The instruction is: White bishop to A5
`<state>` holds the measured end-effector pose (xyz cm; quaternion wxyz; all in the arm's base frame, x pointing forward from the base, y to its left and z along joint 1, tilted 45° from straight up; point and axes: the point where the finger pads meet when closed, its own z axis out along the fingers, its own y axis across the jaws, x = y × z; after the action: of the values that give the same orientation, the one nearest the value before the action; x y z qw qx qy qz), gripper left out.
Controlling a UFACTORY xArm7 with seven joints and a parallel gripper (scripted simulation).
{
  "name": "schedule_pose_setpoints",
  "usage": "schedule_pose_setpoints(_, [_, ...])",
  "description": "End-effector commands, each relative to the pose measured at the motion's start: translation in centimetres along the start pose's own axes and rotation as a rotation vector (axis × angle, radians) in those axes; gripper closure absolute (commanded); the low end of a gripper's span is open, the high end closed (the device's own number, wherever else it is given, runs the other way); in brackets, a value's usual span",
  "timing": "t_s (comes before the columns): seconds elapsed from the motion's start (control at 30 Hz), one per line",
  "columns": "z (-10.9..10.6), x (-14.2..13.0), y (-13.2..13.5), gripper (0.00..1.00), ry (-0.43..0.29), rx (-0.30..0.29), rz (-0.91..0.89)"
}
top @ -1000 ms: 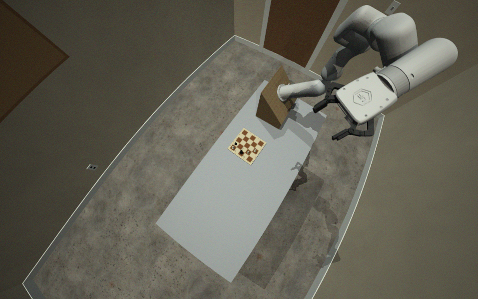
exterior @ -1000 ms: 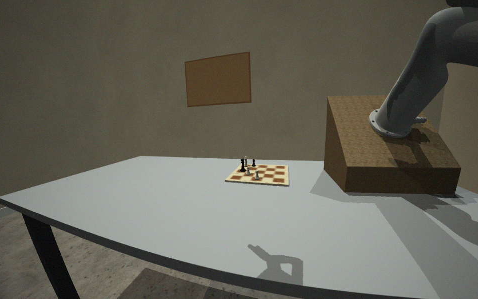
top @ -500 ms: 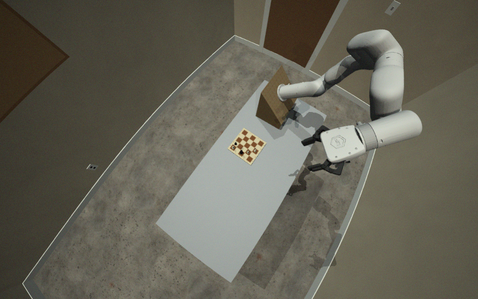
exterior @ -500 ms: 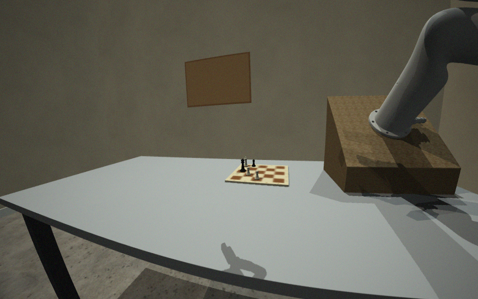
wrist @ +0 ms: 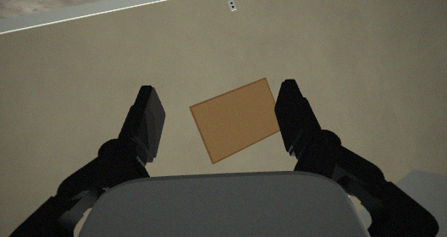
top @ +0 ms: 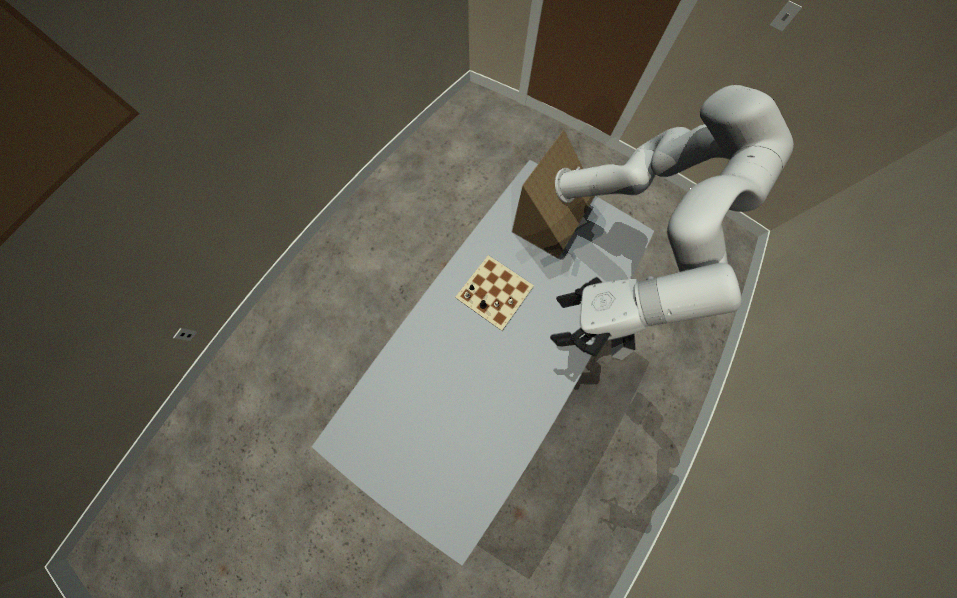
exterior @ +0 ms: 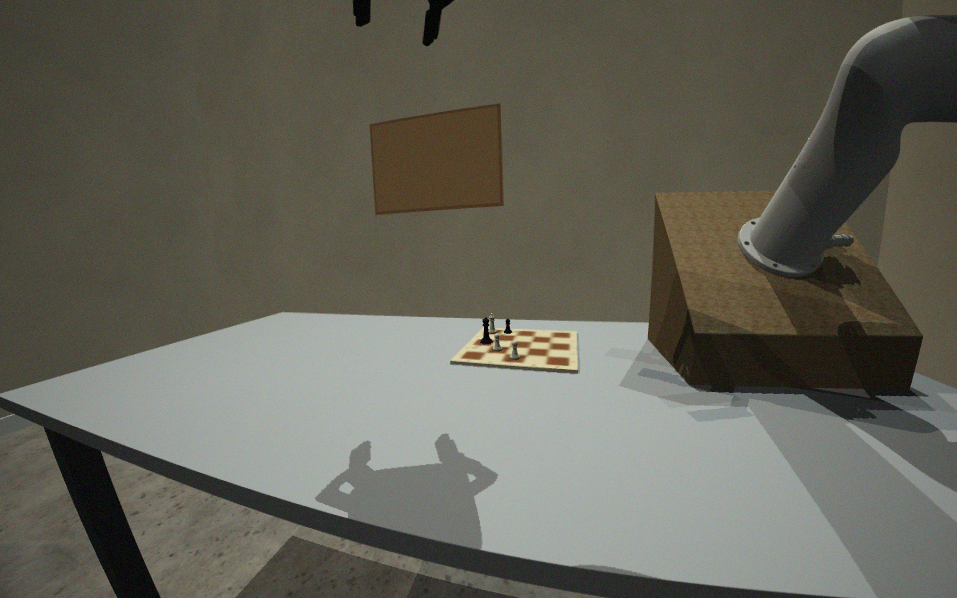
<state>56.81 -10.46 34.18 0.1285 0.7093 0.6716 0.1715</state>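
A small chessboard [top: 494, 293] lies on the grey table, and it also shows in the exterior view [exterior: 517, 349]. Several pieces stand upright at one end: a tall black piece [exterior: 485, 331], a black pawn [exterior: 507, 326] and three white pieces [exterior: 491, 322] [exterior: 496, 342] [exterior: 514, 350]. They are too small to tell which white one is the bishop. My gripper [top: 565, 317] is open and empty, high in the air off the board's side near the table's long edge. Only its fingertips [exterior: 395, 22] show at the top of the exterior view. In the wrist view the gripper [wrist: 217, 86] faces a wall, with no board in sight.
A wooden wedge block [top: 548, 200] holding the arm's base stands on the table beyond the board, and it also shows in the exterior view [exterior: 771, 297]. A brown panel [wrist: 234, 119] hangs on the wall. The gripper's shadow [exterior: 407, 490] falls near the table's front edge.
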Motion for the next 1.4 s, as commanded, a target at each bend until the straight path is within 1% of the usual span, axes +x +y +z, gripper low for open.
schedule_pose_setpoints(0.0, [6.8, 0.0, 0.0, 0.00, 0.042, 0.136, 0.125])
schedule_pose_setpoints(0.1, [7.0, 0.0, 0.1, 0.00, 0.042, 0.136, 0.125])
schedule_pose_setpoints(0.13, [9.8, 0.1, -1.5, 0.00, 0.062, 0.197, 0.224])
schedule_pose_setpoints(0.17, [10.6, 0.0, -1.5, 0.00, 0.062, 0.197, 0.224])
schedule_pose_setpoints(0.2, [11.0, 0.0, -1.5, 0.00, 0.062, 0.197, 0.224])
schedule_pose_setpoints(0.27, [11.0, 0.0, -1.5, 0.00, 0.062, 0.197, 0.224])
schedule_pose_setpoints(0.3, [14.0, 0.0, -3.3, 0.00, 0.082, 0.256, 0.325])
schedule_pose_setpoints(0.33, [14.7, -0.1, -3.3, 0.00, 0.082, 0.256, 0.325])
schedule_pose_setpoints(0.43, [14.7, -0.1, -3.3, 0.00, 0.082, 0.256, 0.325])
schedule_pose_setpoints(0.47, [18.3, -0.2, -5.3, 0.00, 0.102, 0.314, 0.426])
schedule_pose_setpoints(0.53, [18.3, -0.2, -5.3, 0.00, 0.102, 0.314, 0.426])
schedule_pose_setpoints(0.57, [20.7, -0.1, -7.1, 0.00, 0.123, 0.371, 0.526])
schedule_pose_setpoints(0.6, [21.5, -0.2, -7.3, 0.00, 0.123, 0.371, 0.526])
schedule_pose_setpoints(0.67, [21.5, -0.2, -7.3, 0.00, 0.123, 0.371, 0.526])
schedule_pose_setpoints(0.7, [24.2, -0.2, -9.4, 0.00, 0.142, 0.425, 0.625])
schedule_pose_setpoints(0.77, [24.4, -0.2, -9.4, 0.00, 0.142, 0.425, 0.625])
schedule_pose_setpoints(0.8, [26.7, -0.1, -11.3, 0.00, 0.162, 0.477, 0.720])
schedule_pose_setpoints(0.87, [27.0, -0.1, -11.5, 0.00, 0.162, 0.477, 0.720])
schedule_pose_setpoints(0.9, [29.1, 0.1, -13.3, 0.00, 0.181, 0.526, 0.812])
schedule_pose_setpoints(1.0, [29.2, 0.1, -13.4, 0.00, 0.181, 0.526, 0.812])
schedule_pose_setpoints(1.03, [31.2, 0.3, -15.3, 0.00, 0.198, 0.572, 0.898])
schedule_pose_setpoints(1.07, [31.2, 0.3, -15.3, 0.00, 0.198, 0.572, 0.898])
schedule_pose_setpoints(1.1, [32.9, 0.6, -16.9, 0.00, 0.215, 0.614, 0.978])
schedule_pose_setpoints(1.17, [32.9, 0.6, -16.9, 0.00, 0.215, 0.614, 0.978])
schedule_pose_setpoints(1.2, [34.3, 1.0, -18.4, 0.00, 0.231, 0.653, 1.052])
schedule_pose_setpoints(1.23, [34.3, 1.0, -18.4, 0.00, 0.231, 0.653, 1.052])
schedule_pose_setpoints(1.27, [35.5, 1.3, -19.8, 0.00, 0.245, 0.688, 1.119])
schedule_pose_setpoints(1.3, [35.5, 1.3, -19.8, 0.00, 0.245, 0.688, 1.119])
schedule_pose_setpoints(1.33, [36.5, 1.7, -20.9, 0.00, 0.259, 0.720, 1.179])
schedule_pose_setpoints(1.37, [36.5, 1.7, -20.9, 0.00, 0.259, 0.720, 1.179])
